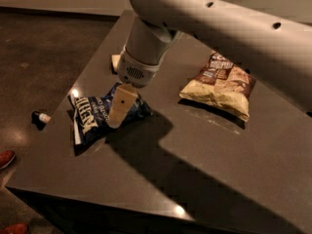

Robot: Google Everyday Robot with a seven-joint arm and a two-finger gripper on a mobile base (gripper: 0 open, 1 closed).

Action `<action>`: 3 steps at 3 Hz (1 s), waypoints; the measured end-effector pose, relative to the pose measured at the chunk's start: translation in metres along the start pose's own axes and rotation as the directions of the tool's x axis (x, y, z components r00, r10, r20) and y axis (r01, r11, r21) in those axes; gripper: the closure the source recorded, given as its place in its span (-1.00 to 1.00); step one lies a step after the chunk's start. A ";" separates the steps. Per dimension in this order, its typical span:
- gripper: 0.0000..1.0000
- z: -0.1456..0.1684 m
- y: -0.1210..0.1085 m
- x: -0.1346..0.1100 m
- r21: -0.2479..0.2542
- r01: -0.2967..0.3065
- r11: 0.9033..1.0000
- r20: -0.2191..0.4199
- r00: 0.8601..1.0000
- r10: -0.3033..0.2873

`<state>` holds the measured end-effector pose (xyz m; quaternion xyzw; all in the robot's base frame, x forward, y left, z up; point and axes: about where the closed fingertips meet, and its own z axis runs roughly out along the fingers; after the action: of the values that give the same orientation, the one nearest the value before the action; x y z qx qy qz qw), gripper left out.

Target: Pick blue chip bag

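Observation:
The blue chip bag [93, 115] lies on the dark table [195, 169] near its left edge, navy with white lettering and a white edge. My gripper [117, 116] hangs from the big white arm and sits right over the bag's middle, its cream fingers [120, 105] pointing down at the bag. The fingers overlap the bag in this view, and I cannot tell whether they touch it.
A cream-and-brown chip bag [222, 86] lies on the table to the right. A small pale yellow block [115, 62] sits at the far left behind my arm. A small bottle [40, 117] and red shoes [6, 159] are on the floor to the left.

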<state>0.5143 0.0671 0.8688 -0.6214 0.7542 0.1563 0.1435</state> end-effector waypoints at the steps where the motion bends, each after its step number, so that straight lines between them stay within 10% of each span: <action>1: -0.16 0.000 0.000 0.000 0.003 -0.001 1.000 -0.008 1.000 0.001; 3: 0.77 -0.028 0.011 -0.002 0.003 0.060 0.998 0.001 0.998 -0.060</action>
<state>0.5030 0.0594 0.8961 -0.6434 0.7355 0.1512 0.1494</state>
